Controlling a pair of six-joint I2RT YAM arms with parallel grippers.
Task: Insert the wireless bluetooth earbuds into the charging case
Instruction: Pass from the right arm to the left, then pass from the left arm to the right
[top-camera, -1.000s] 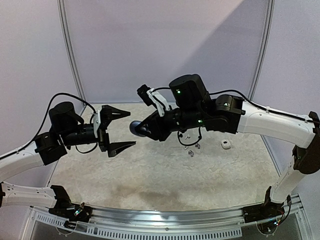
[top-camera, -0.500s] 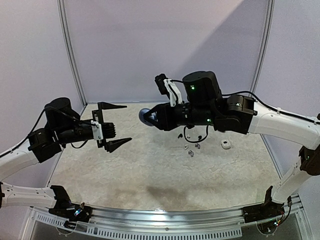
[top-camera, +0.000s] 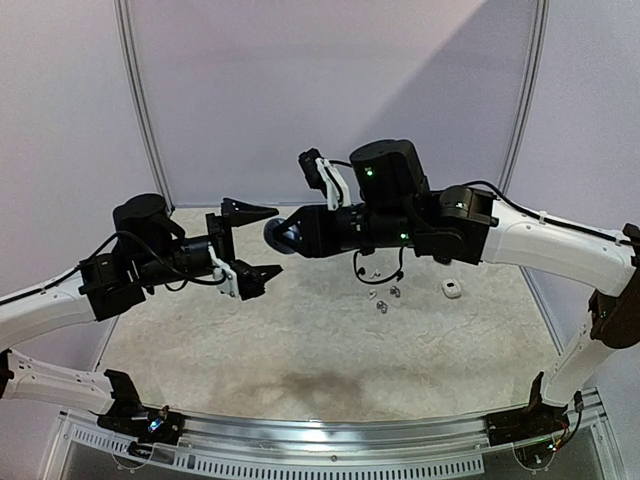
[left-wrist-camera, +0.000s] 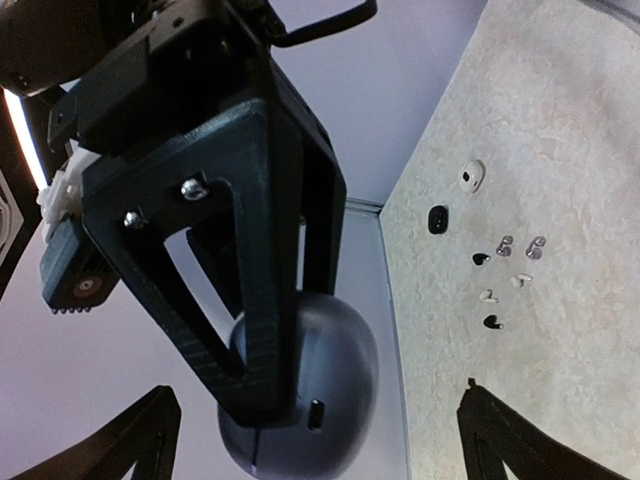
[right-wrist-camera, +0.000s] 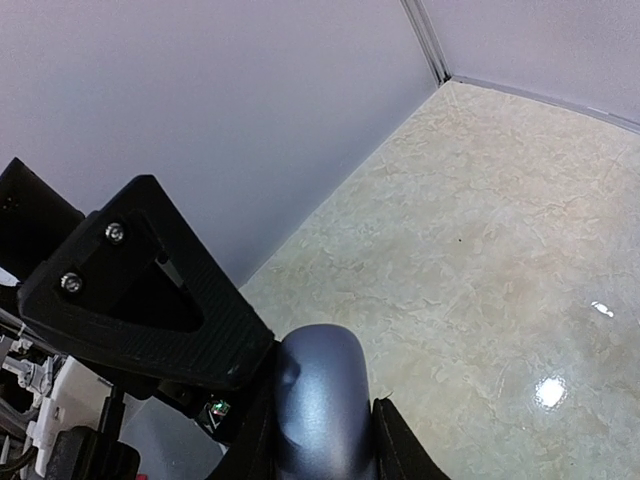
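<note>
Since half a second ago: left end effector (top-camera: 279, 240) moved right toward right arm, fingers rotated, spread fully wide, holding nothing; right end effector (top-camera: 289, 232) shifted slightly left, jaws partly closed on dark blue-grey rounded pebble-like charging case (top-camera: 275, 233); case in air above pale mottled desk (top-camera: 250, 340), level with gap between left fingertips; contact with them cannot be told. Tiny loose wireless earbuds (left-wrist-camera: 505, 244), black, white and silvery-grey, lie scattered on desk at far right, unmoved, well apart from held case; small white case (top-camera: 451, 289) and small black case (left-wrist-camera: 437, 218) near them.
</note>
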